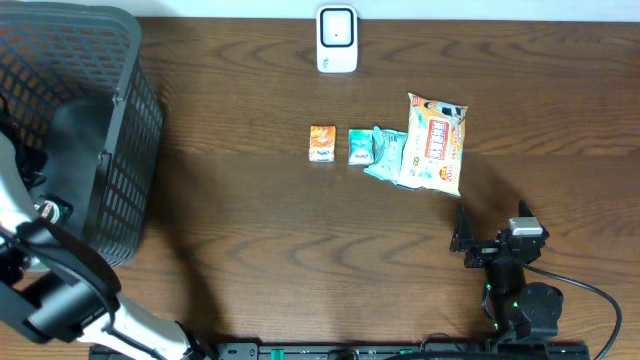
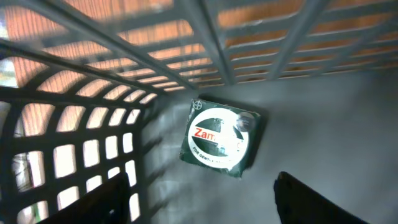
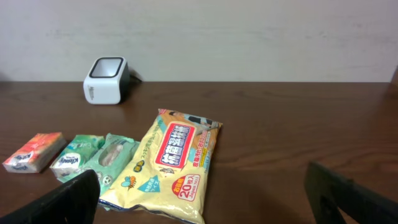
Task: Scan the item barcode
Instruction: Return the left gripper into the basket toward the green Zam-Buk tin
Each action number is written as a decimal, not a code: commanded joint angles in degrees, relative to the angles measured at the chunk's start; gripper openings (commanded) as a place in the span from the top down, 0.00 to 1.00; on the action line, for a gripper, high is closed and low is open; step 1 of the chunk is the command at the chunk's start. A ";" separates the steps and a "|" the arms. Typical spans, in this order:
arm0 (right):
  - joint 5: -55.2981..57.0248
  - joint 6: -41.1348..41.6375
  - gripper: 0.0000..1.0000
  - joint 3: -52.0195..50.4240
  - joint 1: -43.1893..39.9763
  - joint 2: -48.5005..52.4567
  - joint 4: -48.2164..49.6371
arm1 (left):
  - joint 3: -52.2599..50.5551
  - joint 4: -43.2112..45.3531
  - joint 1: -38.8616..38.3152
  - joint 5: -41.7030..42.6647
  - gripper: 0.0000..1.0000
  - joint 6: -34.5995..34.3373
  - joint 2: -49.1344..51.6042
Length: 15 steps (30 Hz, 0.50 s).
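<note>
Overhead view: a dark wooden table (image 1: 300, 260) carries a dark mesh basket (image 1: 130, 130) at its left end and a white scanner (image 1: 337, 40) at the middle of its far edge.
Row of goods: an orange packet (image 1: 322, 143), a mint packet (image 1: 360, 146), a teal pouch (image 1: 385, 152) and a large yellow wipes pack (image 1: 435, 143) lie side by side in front of the scanner, well apart from it. The pouch touches the wipes pack.
Left arm (image 1: 60, 270): it comes in from the near left corner and reaches to the basket's near side.
Left gripper (image 2: 200, 186): inside the basket and looking down at its grey floor. Its fingers stand apart with nothing between them.
Item: a green-and-white packet (image 2: 221, 143) lies flat on the basket floor near a curved corner wall. It lies just beyond the fingertips and neither one touches it. Its printed face is up, with lettering that starts "Zam".
Right gripper (image 3: 200, 177): well above the table at the near right, facing the row of goods and the scanner. Its fingers are spread wide and hold nothing.
</note>
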 commanded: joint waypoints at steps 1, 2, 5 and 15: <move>0.04 -0.46 0.01 -0.11 -0.17 -0.31 -0.15 | -0.28 -0.46 0.66 -0.59 0.18 -2.45 2.62; 0.04 -0.46 0.01 -0.11 -0.17 -0.31 -0.15 | -0.28 -0.46 0.66 -0.57 0.15 -2.43 3.43; 0.04 -0.46 0.01 -0.11 -0.17 -0.31 -0.15 | -0.28 -0.72 0.66 0.22 0.11 -2.43 5.86; 0.04 -0.44 0.01 -0.11 -0.17 -0.31 -0.15 | -0.68 -0.35 0.83 2.60 0.07 -2.62 10.80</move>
